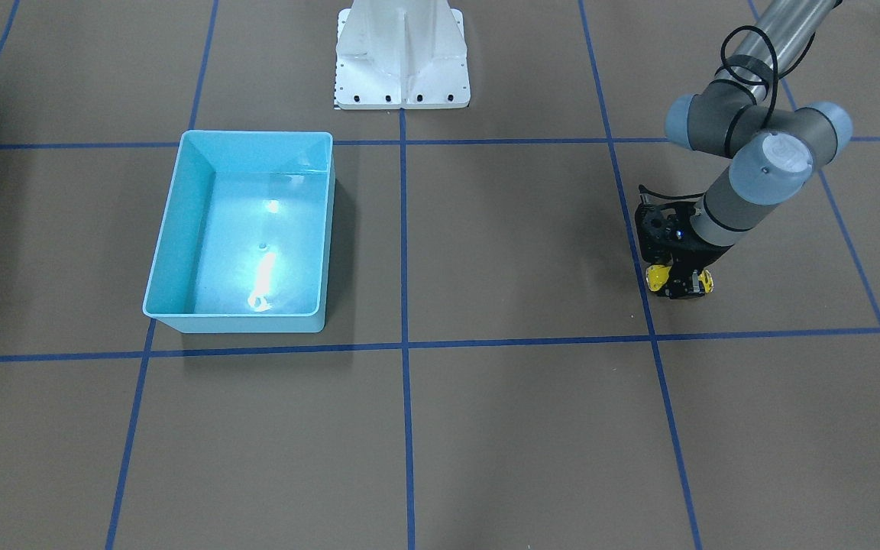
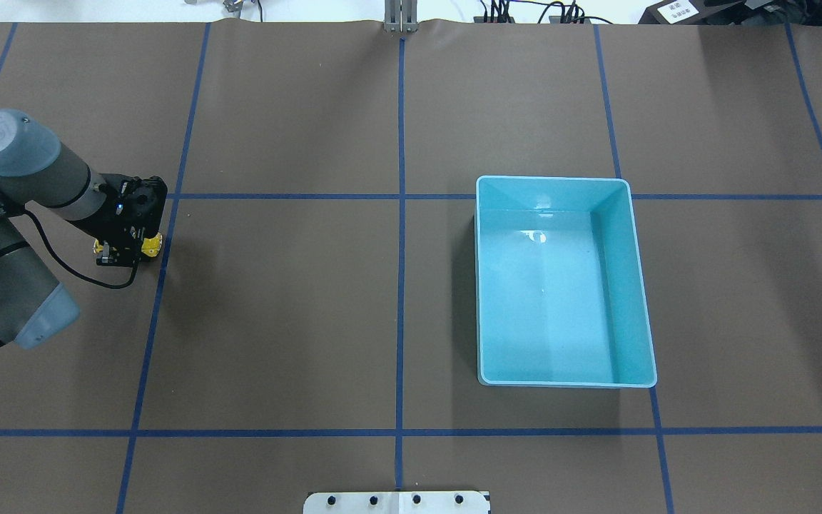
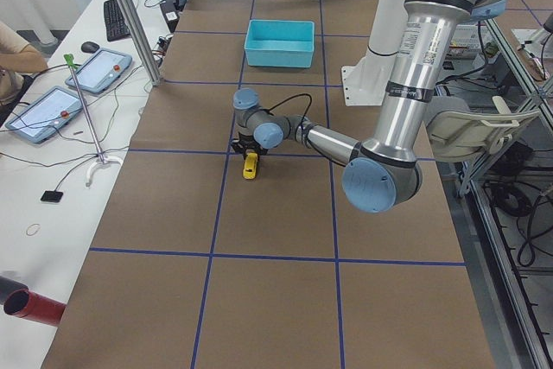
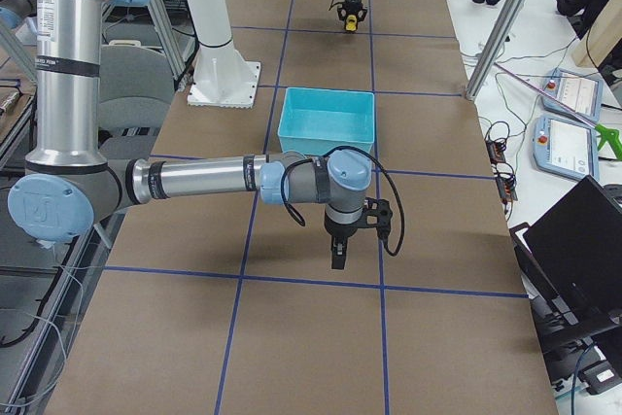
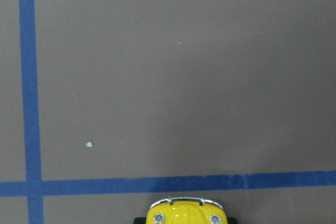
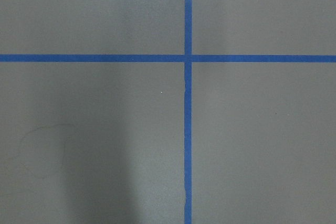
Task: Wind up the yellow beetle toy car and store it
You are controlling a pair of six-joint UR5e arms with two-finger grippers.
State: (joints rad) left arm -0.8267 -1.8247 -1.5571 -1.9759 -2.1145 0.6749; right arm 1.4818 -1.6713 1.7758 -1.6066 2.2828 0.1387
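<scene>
The yellow beetle toy car [image 1: 658, 277] rests on the brown table on my left side, by a blue tape line. My left gripper [image 1: 682, 286] stands straight down over it, its fingers closed across the car's middle, so yellow shows on both sides of them [image 2: 151, 246]. The left wrist view shows only the car's nose [image 5: 185, 212] at the bottom edge. The car also shows under the near arm in the exterior left view [image 3: 250, 166]. My right gripper [image 4: 337, 258] shows only in the exterior right view, hovering over bare table, and I cannot tell whether it is open or shut.
An empty blue bin [image 2: 554, 180] stands right of the table's middle, far from the car; it also shows in the front-facing view [image 1: 257, 135]. The white robot base [image 1: 402, 53] is at the table's edge. Blue tape lines grid the brown surface.
</scene>
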